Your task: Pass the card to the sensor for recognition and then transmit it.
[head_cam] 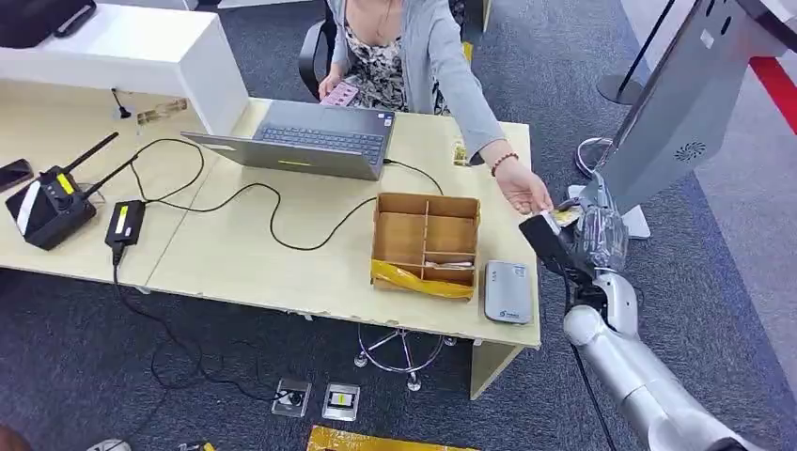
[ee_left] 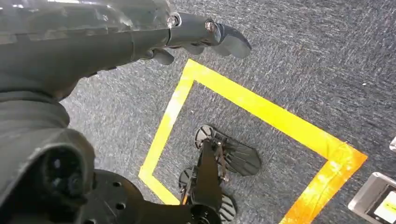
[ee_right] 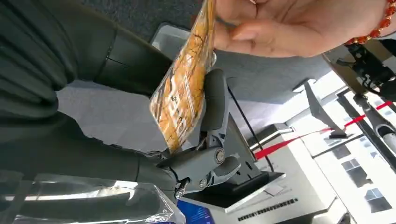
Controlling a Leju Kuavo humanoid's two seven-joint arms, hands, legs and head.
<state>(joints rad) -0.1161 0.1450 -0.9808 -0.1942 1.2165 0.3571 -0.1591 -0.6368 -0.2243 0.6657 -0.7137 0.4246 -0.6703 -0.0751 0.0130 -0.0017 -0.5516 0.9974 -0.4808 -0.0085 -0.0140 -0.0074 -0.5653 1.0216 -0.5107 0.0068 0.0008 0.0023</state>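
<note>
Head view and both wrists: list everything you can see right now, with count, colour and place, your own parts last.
card: one, orange-yellow, between right hand and person's hand
card reader: one, grey, desk's near right corner
cardboard box: one, brown with dividers, beside the reader
laptop: one, grey, open mid-desk
radio unit: one, black with antennas, desk's left end
power adapter: one, black, cabled, left of centre
desk: one, light wood
kiosk: one, grey, right of desk
floor tape: yellow, on grey carpet
person's hand: one, touching the card
right hand: holds the card
left hand: hangs over the floor, holding nothing
</note>
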